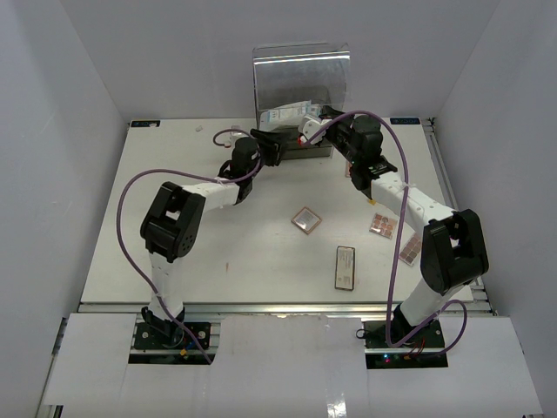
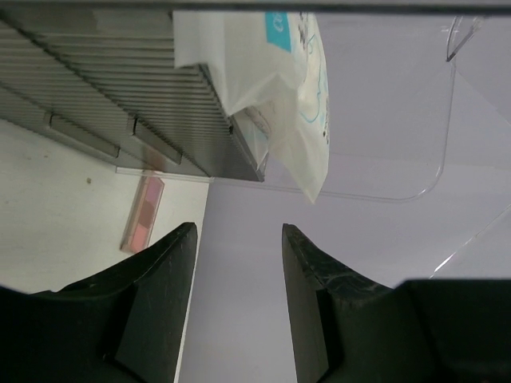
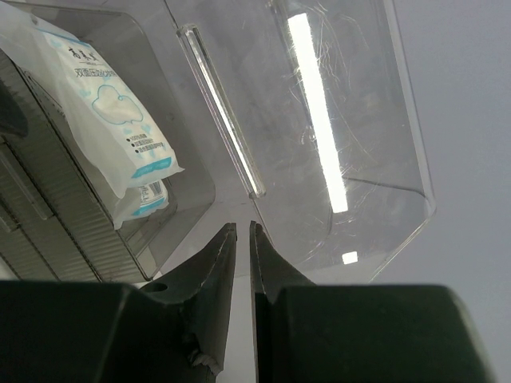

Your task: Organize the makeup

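A white table [image 1: 252,261] is boxed in by plain pale-grey walls [image 1: 174,52] at left, far and right. An aluminium rail [image 1: 287,308] runs along its near edge.

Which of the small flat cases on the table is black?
The long rectangular compact, nearest the front edge of the table. The square palette in the middle and the two palettes beside the right arm are all pinkish-brown.
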Tool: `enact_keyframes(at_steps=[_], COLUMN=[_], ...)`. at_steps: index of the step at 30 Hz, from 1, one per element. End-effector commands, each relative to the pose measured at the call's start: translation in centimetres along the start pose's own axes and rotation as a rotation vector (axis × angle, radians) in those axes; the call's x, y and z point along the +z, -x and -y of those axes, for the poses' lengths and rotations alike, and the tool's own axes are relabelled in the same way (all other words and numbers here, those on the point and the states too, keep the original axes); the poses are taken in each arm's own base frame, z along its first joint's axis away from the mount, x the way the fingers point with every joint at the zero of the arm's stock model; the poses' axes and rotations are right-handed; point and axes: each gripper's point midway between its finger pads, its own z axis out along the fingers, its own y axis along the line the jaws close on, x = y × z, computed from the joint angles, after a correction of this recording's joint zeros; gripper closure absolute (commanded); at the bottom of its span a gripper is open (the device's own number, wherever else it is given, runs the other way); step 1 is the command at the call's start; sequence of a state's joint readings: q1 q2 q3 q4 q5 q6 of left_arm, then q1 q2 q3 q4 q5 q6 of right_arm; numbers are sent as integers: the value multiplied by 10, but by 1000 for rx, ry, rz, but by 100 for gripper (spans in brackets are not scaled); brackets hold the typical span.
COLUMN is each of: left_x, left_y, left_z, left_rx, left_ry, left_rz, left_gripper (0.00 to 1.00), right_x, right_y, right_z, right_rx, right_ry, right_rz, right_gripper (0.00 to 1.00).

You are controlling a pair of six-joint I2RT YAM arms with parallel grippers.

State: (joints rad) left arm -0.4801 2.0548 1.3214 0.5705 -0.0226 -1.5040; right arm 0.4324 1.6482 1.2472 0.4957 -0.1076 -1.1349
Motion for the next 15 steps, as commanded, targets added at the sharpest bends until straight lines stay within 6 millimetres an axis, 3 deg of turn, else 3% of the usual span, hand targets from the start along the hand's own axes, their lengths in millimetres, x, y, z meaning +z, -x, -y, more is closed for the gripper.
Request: enact_keyframes(at_steps=[1,4,6,11,13,15], left_x=[-32,-49,-72,-121,-142,-155], left_y=[0,-8,-5,24,38,46], left_z=[47,37,23,-2,-15,-7], left_rx=[50,86,133,236,272,321], left_ry=[-109,-89,-63,-11,21,11], left_rz=[-11,-56,-45,44,76,98], left_gripper=[43,43,43,43,41,38], right_x=[-8,-9,-11,-20,-27,-32], right_y=[25,24,23,15,4,-1], right_z=[48,48,43,21,-3,-16], right_rx=[-20,-20,-19,-29,-31,-30], right_ry=[-124,-123,-114,-73,-32,-11], right_rz=[57,56,52,37,16,5], right_gripper=[81,81,81,81,81,80])
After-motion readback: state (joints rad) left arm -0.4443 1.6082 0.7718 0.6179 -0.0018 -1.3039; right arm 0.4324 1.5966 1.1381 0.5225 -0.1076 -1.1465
